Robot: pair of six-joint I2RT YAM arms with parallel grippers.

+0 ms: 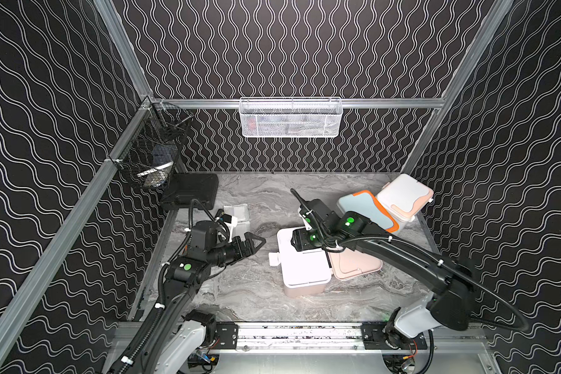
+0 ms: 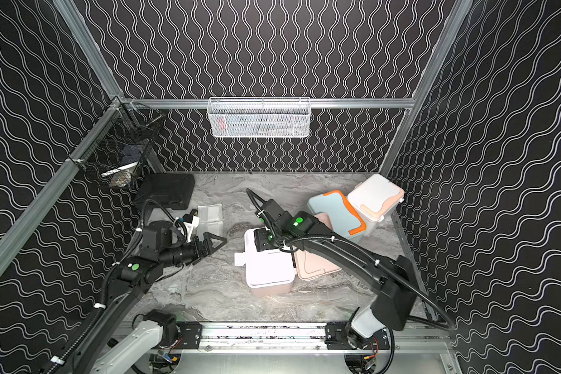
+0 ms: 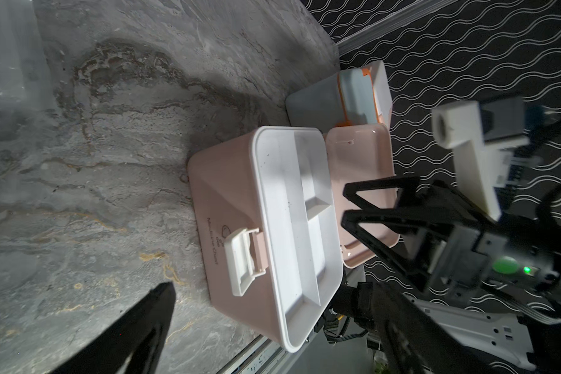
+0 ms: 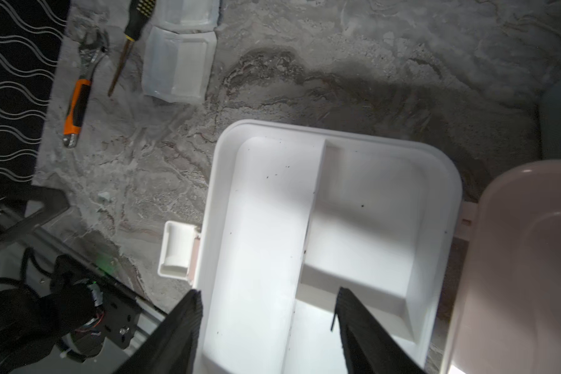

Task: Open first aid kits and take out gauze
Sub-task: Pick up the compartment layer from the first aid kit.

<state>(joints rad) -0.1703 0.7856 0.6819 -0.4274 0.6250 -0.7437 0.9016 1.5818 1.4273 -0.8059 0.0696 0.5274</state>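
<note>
The pink first aid kit (image 1: 305, 289) stands open mid-table, its lid (image 1: 357, 265) flat beside it. A white inner tray (image 4: 337, 129) fills its top, and the compartments in view hold nothing. My right gripper (image 4: 269, 311) hangs open just above that tray, one finger near the latch-side rim, the other over the middle divider. The blue-grey kit (image 1: 363, 207) and the white, peach-trimmed kit (image 1: 402, 194) stand shut at the back right. Two gauze packets (image 1: 238, 213) lie on the table behind my left gripper (image 1: 259, 241), which is open, turned on its side and pointing at the pink kit.
A flat black hard case (image 1: 191, 192) lies in the back left corner under a black wire basket (image 1: 149, 152). A white mesh basket (image 1: 290, 118) hangs on the back wall. An orange-handled wrench (image 4: 78, 97) and a screwdriver (image 4: 127, 48) lie beside the gauze.
</note>
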